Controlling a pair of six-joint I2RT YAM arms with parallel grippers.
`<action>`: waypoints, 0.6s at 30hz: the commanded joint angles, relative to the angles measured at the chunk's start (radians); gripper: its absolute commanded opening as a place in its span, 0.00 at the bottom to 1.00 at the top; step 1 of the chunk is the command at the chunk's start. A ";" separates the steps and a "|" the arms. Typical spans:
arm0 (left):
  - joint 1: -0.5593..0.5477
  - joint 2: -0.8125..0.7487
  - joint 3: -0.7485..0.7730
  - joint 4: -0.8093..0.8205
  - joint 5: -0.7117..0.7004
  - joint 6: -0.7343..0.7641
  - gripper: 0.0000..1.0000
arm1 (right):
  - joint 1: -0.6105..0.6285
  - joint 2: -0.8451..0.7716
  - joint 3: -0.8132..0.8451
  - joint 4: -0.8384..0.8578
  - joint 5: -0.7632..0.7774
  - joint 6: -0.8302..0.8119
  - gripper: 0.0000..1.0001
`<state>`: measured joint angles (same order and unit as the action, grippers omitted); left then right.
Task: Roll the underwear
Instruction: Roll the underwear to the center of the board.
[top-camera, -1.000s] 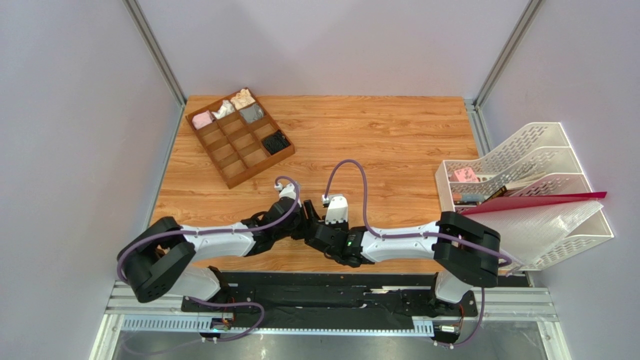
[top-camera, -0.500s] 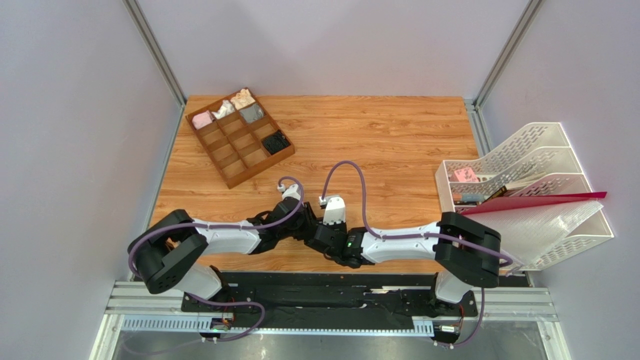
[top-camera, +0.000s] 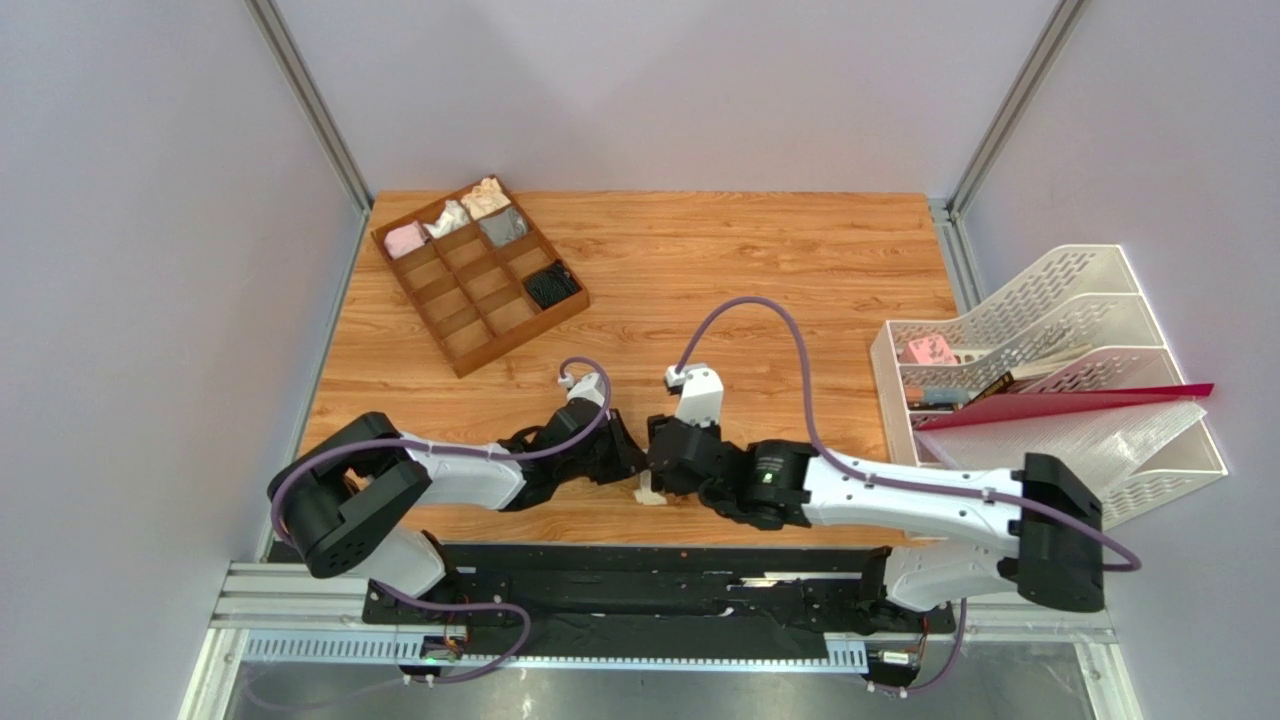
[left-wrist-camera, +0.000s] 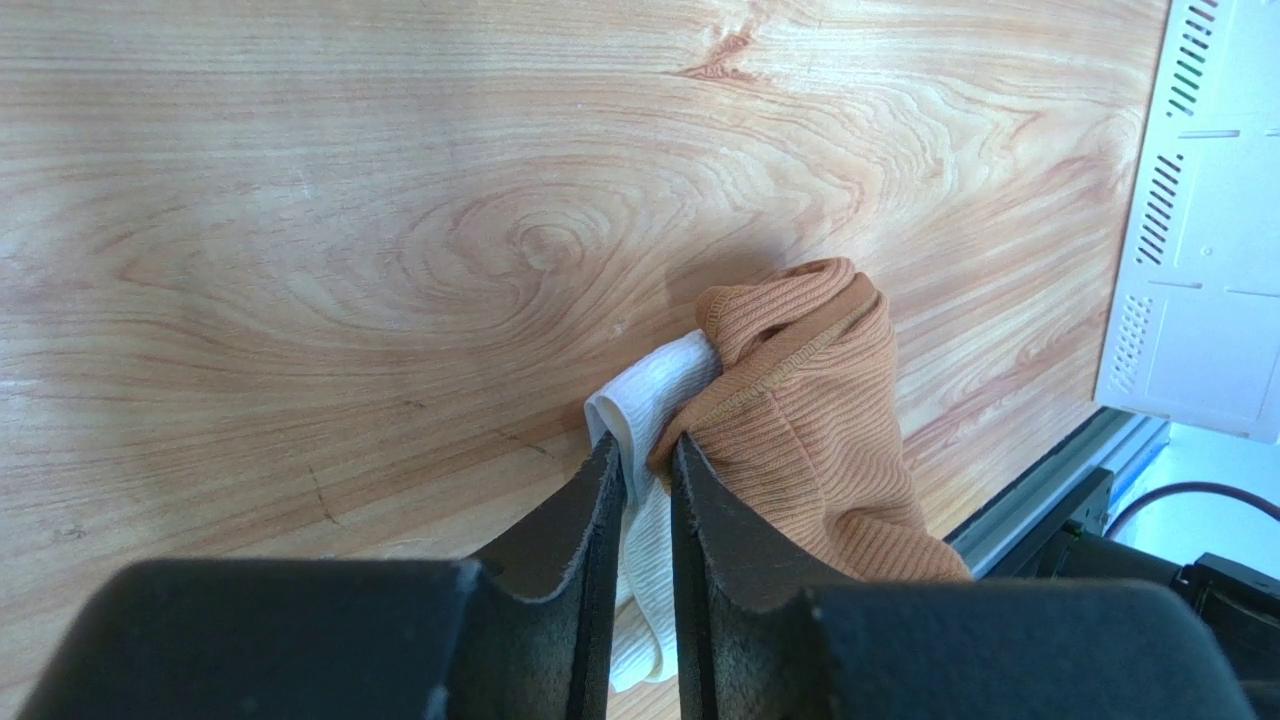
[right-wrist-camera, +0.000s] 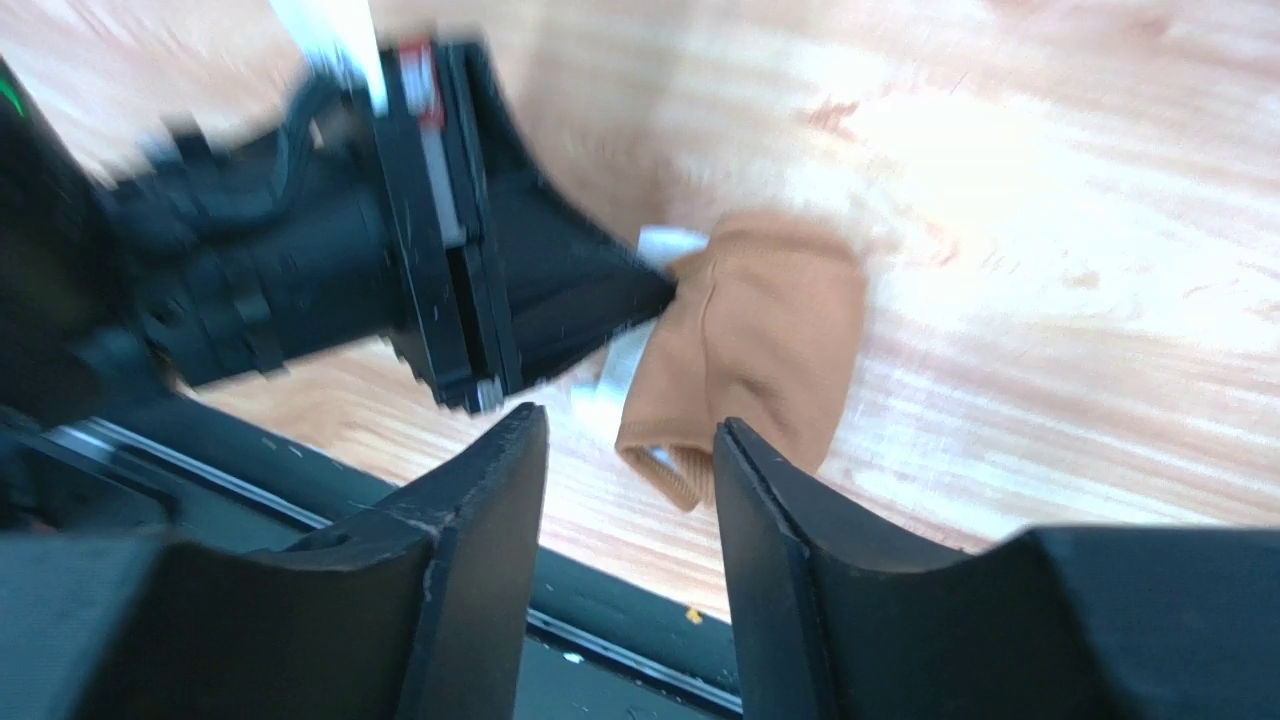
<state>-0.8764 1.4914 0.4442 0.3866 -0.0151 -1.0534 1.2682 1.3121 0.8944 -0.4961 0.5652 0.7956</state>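
Since a second ago the right arm (top-camera: 917, 495) has swung its elbow outward and drawn its jaws back off the underwear (left-wrist-camera: 812, 405), parting them. The left arm (top-camera: 451, 473) has meanwhile pinched in on the garment. The counter (top-camera: 781, 270) carries a wooden tray (top-camera: 523, 339) at its far left, and a white file rack (top-camera: 1052, 323) stands well to the right of that tray. The underwear lies well apart from the tray, nearer the arms' bases and to the tray's right, as a folded brown bundle with its cream-white band (left-wrist-camera: 661, 383) poking out. The left jaws are clamped on that band. The right jaws stand apart, clear of the bundle and holding nothing. The tray's compartments hold small fabric bundles: pink (top-camera: 403, 237), white (top-camera: 446, 221), grey (top-camera: 504, 227) and black (top-camera: 552, 282)
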 joint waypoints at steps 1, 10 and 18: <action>-0.004 0.020 -0.022 -0.005 0.000 0.000 0.22 | -0.085 -0.073 -0.066 0.031 -0.024 0.016 0.45; -0.004 0.010 -0.032 -0.005 -0.002 -0.002 0.21 | -0.127 -0.088 -0.247 0.186 -0.062 0.119 0.30; -0.004 0.007 -0.035 -0.008 -0.002 -0.007 0.21 | -0.125 -0.071 -0.279 0.281 -0.119 0.125 0.26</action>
<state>-0.8764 1.4933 0.4324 0.4110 -0.0135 -1.0576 1.1412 1.2411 0.6201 -0.3183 0.4587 0.8940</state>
